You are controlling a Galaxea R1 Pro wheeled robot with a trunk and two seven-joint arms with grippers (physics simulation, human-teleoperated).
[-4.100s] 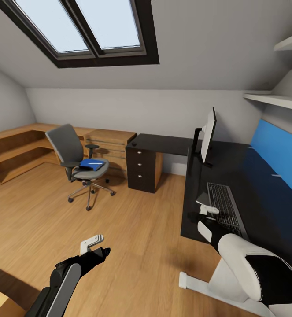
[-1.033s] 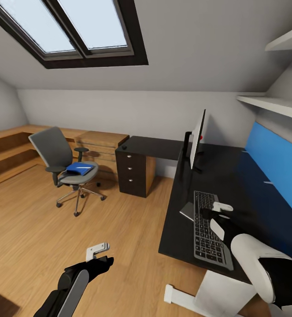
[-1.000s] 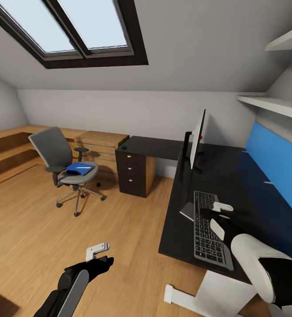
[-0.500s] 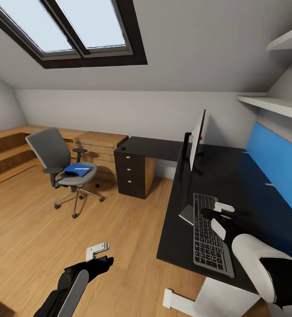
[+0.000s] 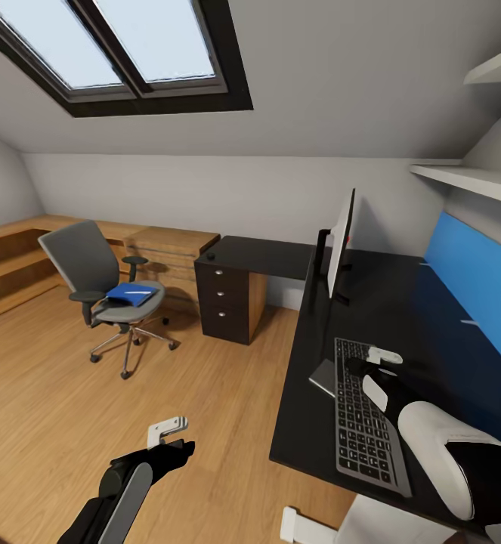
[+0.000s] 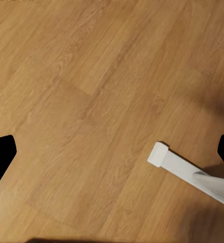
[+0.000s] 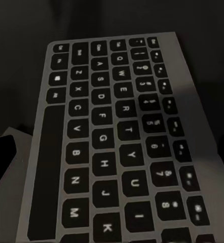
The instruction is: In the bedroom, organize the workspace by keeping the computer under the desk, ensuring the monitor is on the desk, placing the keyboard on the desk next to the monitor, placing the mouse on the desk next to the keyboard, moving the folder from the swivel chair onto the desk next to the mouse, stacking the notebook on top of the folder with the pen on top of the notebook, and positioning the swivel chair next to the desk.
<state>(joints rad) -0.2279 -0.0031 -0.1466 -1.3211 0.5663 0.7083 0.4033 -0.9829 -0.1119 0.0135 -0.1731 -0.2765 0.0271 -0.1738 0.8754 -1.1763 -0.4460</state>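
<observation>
Keyboard (image 5: 369, 424) still near desk (image 5: 424, 317) edge, under right end effector (image 5: 376, 364).

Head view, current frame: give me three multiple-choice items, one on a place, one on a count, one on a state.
1. Where does the blue folder lie?
A. on the swivel chair seat
B. on the desk
C. on the floor

2. How many drawers show on the black drawer unit?
A. one
B. three
C. five

3. What is the left end effector holding?
A. the keyboard
B. the folder
C. nothing

Answers:
1 A: the folder rests on the swivel chair, away from the desk.
2 B: the drawer unit shows three fronts with knobs.
3 C: the left end effector hangs over bare floor with open fingers; the keyboard lies on the desk.
</observation>
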